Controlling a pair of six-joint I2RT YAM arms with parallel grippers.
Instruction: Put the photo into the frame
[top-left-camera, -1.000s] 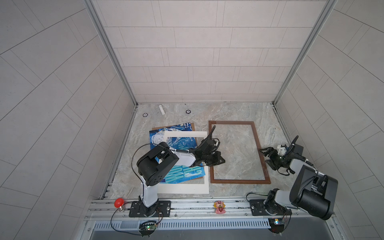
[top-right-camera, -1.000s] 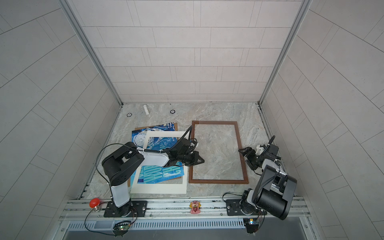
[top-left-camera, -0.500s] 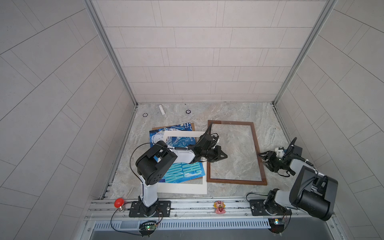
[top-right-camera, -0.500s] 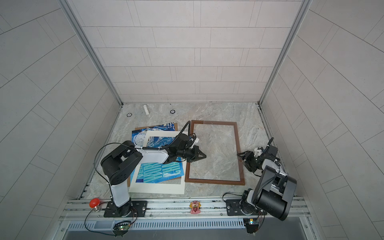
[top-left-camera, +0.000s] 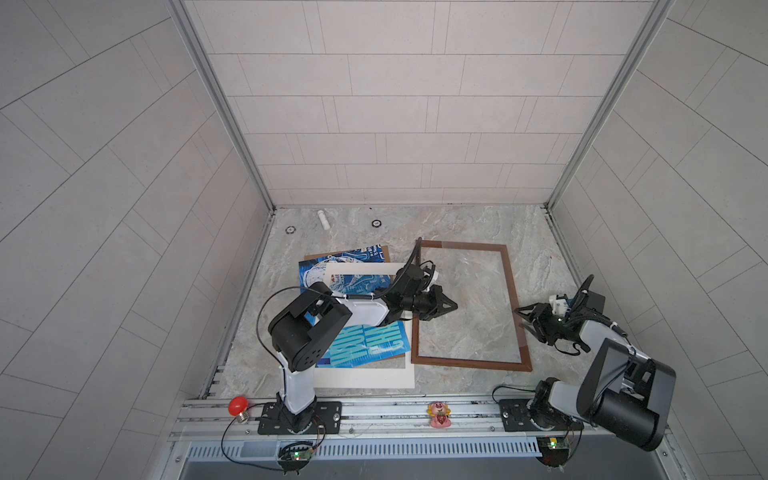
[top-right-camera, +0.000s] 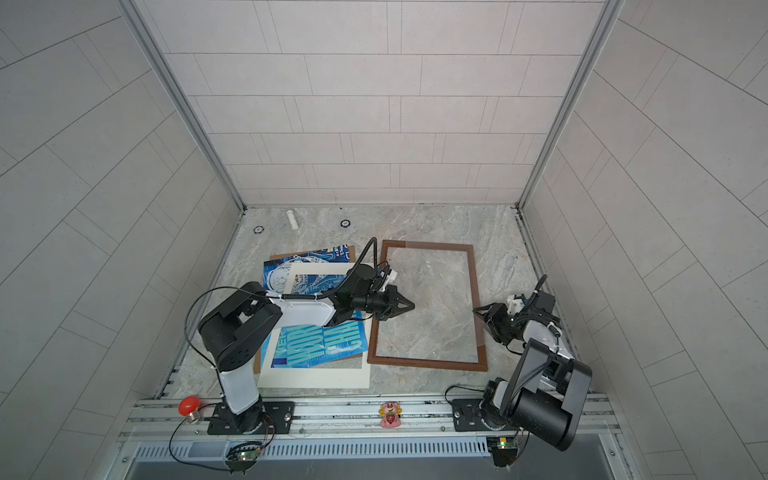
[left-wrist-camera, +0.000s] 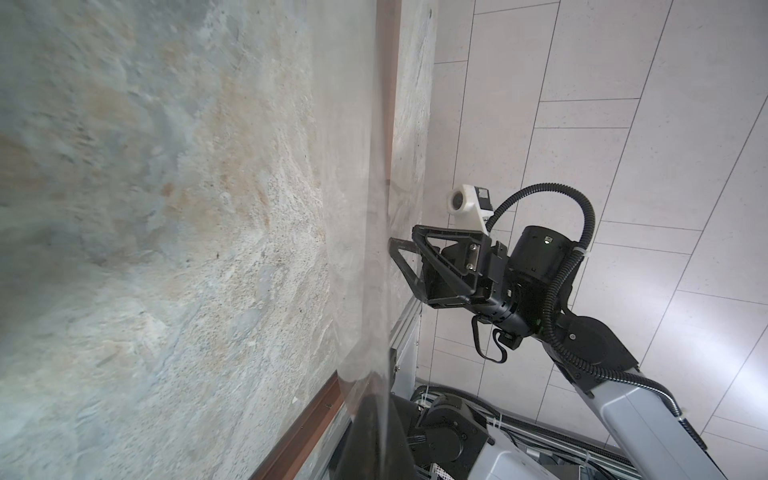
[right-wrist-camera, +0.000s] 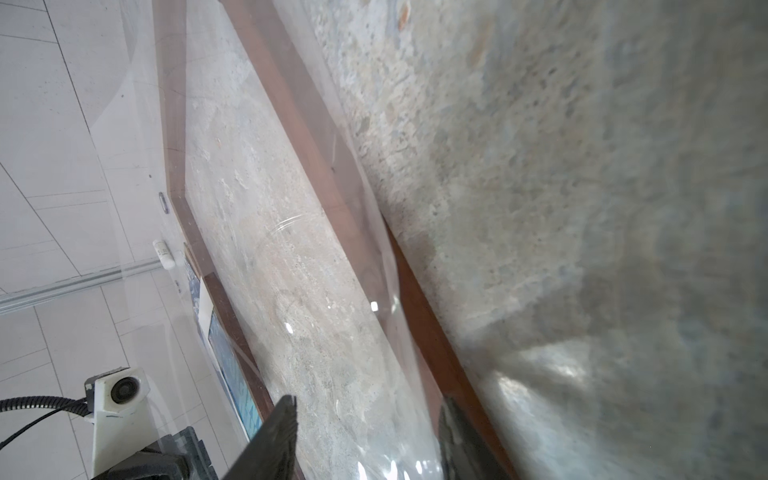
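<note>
Marble tabletop (top-left-camera: 478, 224): wrist views reveal the clear sheet (right-wrist-camera: 316, 291), faint from above, over the frame (top-left-camera: 469, 364). The left gripper (top-left-camera: 451, 307) pinches it tight; the right gripper (top-left-camera: 518, 319) gapes half-wide astride its edge. At the frame's nine o'clock lies the photo (top-left-camera: 361, 345).

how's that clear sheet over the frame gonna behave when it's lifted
Probably floppy: the clear sheet bows and ripples over the frame. Likely slippery too, being glossy with glints. It looks thin, so probably light.

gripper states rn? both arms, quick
Left gripper: shut, pinching the clear sheet.
Right gripper: open, jaws either side of the clear sheet's edge at the frame, nothing gripped.
</note>
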